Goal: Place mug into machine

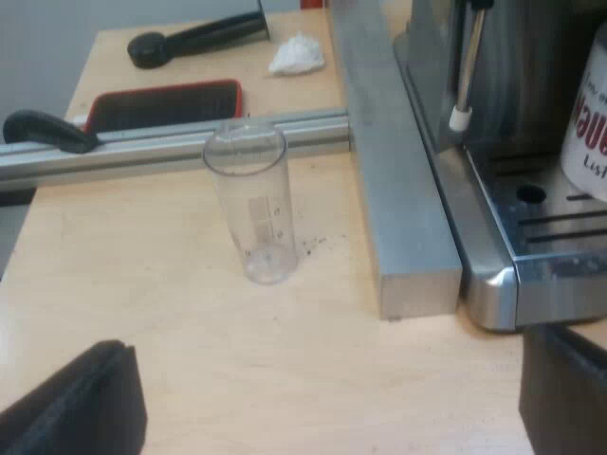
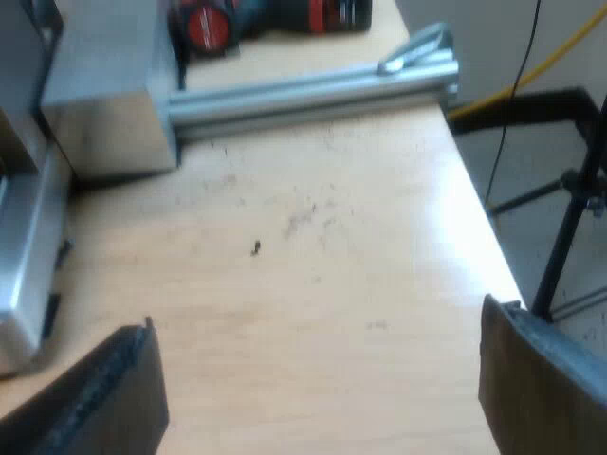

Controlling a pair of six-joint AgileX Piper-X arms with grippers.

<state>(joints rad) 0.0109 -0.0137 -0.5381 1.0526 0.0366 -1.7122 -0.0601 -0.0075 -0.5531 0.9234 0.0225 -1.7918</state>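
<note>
A white mug point(image 1: 588, 123) with red lettering stands on the drip tray point(image 1: 555, 248) of the steel espresso machine point(image 1: 512, 57), close to the steam wand point(image 1: 465, 76). My left gripper point(image 1: 322, 384) is open over the wooden table, short of the machine's front, with nothing between its black fingers point(image 1: 81, 403). A clear measuring glass point(image 1: 254, 204) stands upright on the table ahead of it. My right gripper point(image 2: 318, 346) is open too, low over bare tabletop, holding nothing; a corner of the machine's base point(image 2: 24, 256) lies beside it.
Aluminium bars point(image 1: 394, 180) run along the machine's side and across the table behind the glass. Beyond them lie a red-edged black mat point(image 1: 166, 102), dark handles point(image 1: 194, 38) and a crumpled white cloth point(image 1: 296, 55). Past the table edge point(image 2: 479, 218) stands a black tripod point(image 2: 569, 218).
</note>
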